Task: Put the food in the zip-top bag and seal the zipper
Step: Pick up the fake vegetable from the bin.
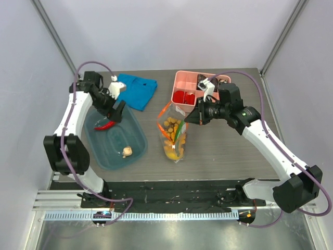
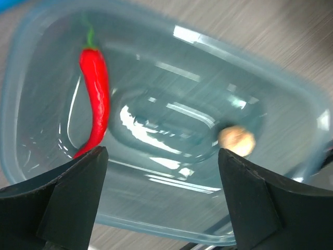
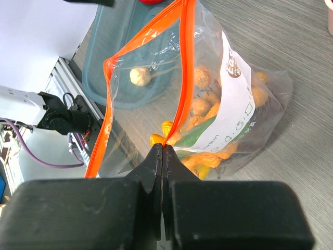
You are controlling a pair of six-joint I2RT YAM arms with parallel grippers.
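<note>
Zip-top bag pinched in right claw, chili tip hidden behind left claw

The clear zip-top bag lies at the middle of the table with its mouth raised toward the far side, and it holds round orange pieces, a green vegetable and a yellow pepper at its near end. Its red-orange zipper is unsealed, gaping wide, and the right gripper pinches one of the two strips. To the left, the red chili and the beige garlic bulb lie well apart in the teal tub, the chili far, the garlic near.
</note>
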